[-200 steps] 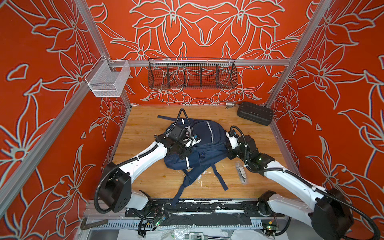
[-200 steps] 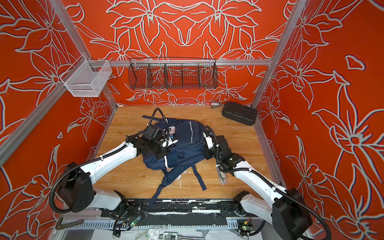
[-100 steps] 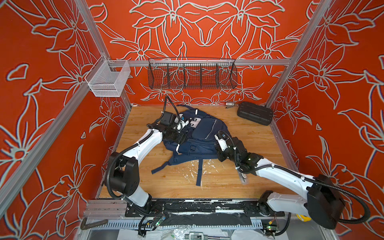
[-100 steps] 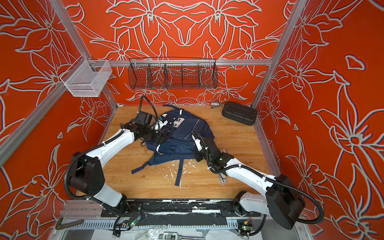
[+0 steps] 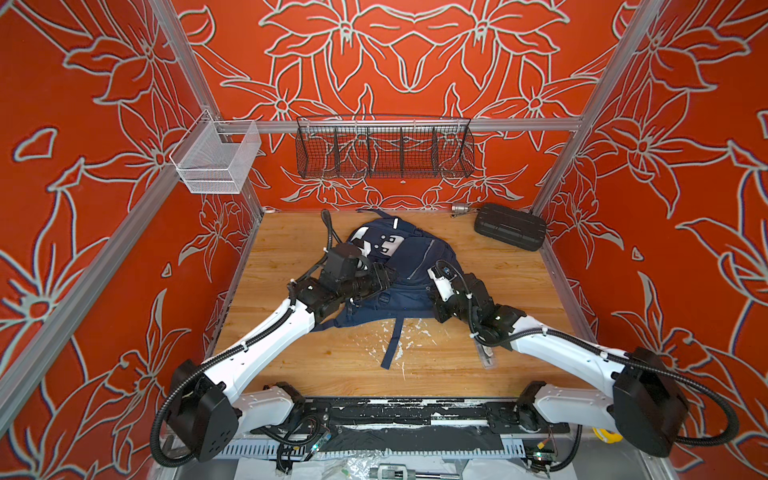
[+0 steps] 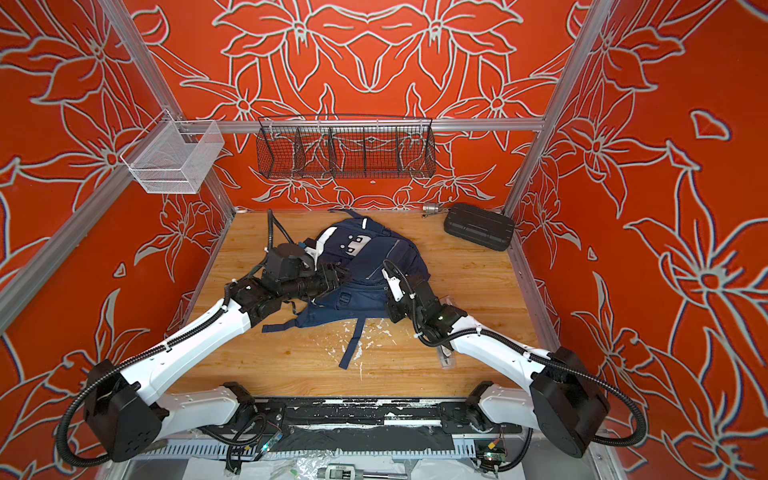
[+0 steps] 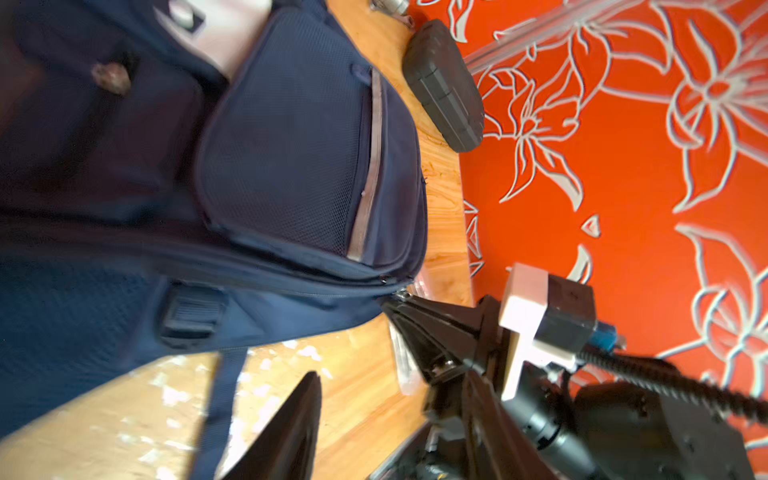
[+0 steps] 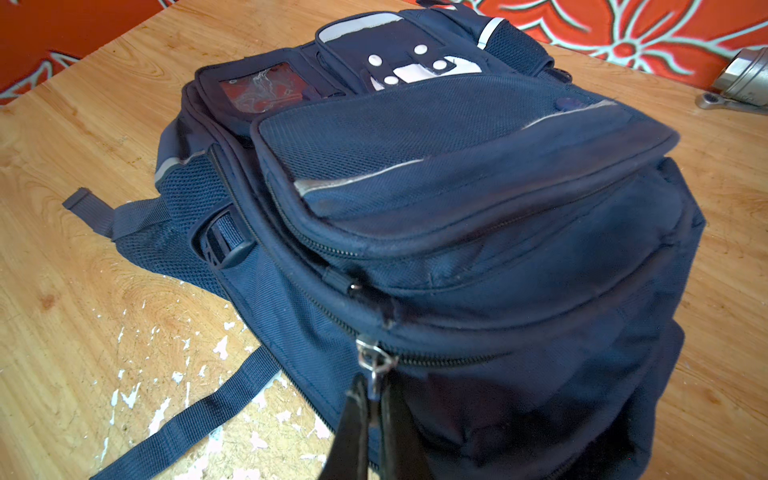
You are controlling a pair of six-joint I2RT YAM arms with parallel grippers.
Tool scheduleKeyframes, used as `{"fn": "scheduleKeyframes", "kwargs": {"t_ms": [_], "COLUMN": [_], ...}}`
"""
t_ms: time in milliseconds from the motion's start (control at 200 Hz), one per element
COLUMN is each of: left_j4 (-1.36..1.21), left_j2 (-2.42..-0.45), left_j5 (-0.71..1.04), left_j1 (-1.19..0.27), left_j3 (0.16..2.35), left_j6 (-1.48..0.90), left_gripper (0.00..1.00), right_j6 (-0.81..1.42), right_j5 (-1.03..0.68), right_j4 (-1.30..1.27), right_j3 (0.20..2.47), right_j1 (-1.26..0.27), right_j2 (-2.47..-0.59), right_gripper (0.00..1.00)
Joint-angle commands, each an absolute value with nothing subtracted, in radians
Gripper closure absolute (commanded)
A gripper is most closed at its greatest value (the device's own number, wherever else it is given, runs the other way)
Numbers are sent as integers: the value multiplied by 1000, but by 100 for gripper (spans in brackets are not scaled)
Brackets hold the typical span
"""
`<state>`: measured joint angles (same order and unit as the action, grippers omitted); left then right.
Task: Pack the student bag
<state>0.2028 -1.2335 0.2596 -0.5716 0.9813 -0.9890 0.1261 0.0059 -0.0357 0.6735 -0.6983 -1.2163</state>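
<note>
The student bag [image 5: 409, 259] [image 6: 370, 266] is a navy backpack with white patches, lying flat in the middle of the wooden table [image 5: 291, 249], front pockets up. In the right wrist view my right gripper [image 8: 374, 395] is shut on the metal zip pull [image 8: 371, 358] at the near corner of the bag [image 8: 457, 208]. The top views place that gripper [image 5: 434, 309] [image 6: 392, 313] at the bag's front right corner. My left gripper [image 5: 385, 277] [image 6: 340, 276] [image 7: 390, 399] hovers over the bag's front left part, open, with only table showing between its fingers [image 7: 299, 424].
A black ribbed hard case [image 5: 510, 226] [image 7: 444, 87] lies at the back right, with a small metal part [image 5: 459, 209] [image 8: 744, 77] beside it. A bag strap [image 5: 392, 345] trails toward the front. A clear plastic item [image 5: 488, 357] lies under my right arm. Two wire baskets [image 5: 384, 147] [image 5: 216, 160] hang on the walls.
The bag slid toward the back of the table. My left gripper opened, let go of the bag and moved a little to the right. The right gripper stayed shut.
</note>
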Motion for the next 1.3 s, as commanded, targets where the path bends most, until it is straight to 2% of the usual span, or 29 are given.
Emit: {"fn": "scheduleKeyframes", "kwargs": {"t_ms": [0,265,495,565,656,866,906,1016,1076,1201,1296], "left_j4": [94,-40,-115,-133,-127,-48,-55,-86,-67,-10,11], "left_j2": [-1289,-1395,-1489,-1521,-1553,-1581,-1587,-1602,-1598,-1541,-1500], "left_j5": [80,-170,-205,-193,-190,-171,-181,-151,-105,-26,124], "left_j1": [-642,-772,-786,-787,-788,-792,-790,-776,-758,-714,-643], "left_j3": [948,925,918,923,938,995,985,966,972,948,929], "left_j6": [-1379,-1568,-1649,-1660,-1669,-1666,-1685,-1702,-1682,-1614,-1517], "left_gripper": [46,55,58,57,48,46,52,85,100,100,100], "right_j6": [136,141,131,130,130,131,129,142,150,197,238], "right_j5": [-26,-51,-73,-80,-86,-89,-94,-67,-44,-28,-51], "right_j4": [-105,-112,-98,-94,-91,-78,-74,-61,-58,-29,-8], "right_j3": [668,633,642,649,657,673,678,684,677,657,637], "right_j1": [-704,-704,-704,-704,-704,-704,-704,-704,-700,-657,-576], "right_j2": [-1190,-1160,-1173,-1178,-1184,-1201,-1206,-1205,-1192,-1149,-1108], "right_gripper": [100,100,100,100,100,100,100,100,100,100,100]}}
